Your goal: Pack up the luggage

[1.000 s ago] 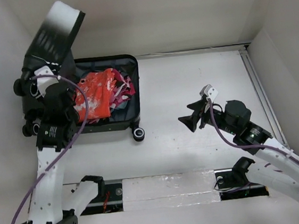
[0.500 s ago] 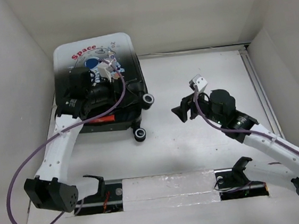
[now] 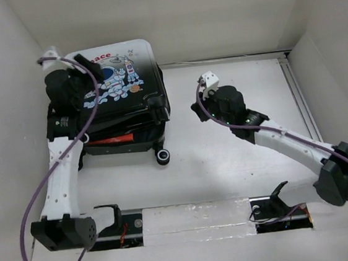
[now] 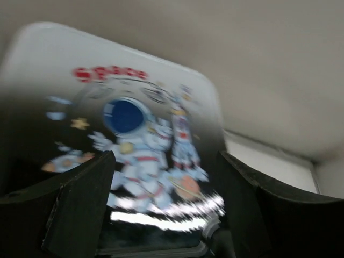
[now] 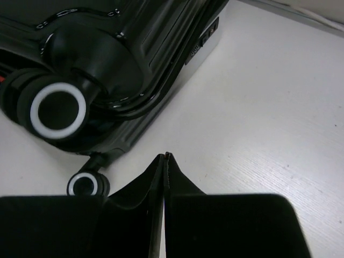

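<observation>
Overhead plus close wrists — luggage shared

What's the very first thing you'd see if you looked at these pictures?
The black-and-white suitcase at the far left of the table, with a cartoon astronaut on its lid. A red strip peeks from its near seam. The left gripper is open near the lid; the right gripper, shut, sits beside the wheels.
</observation>
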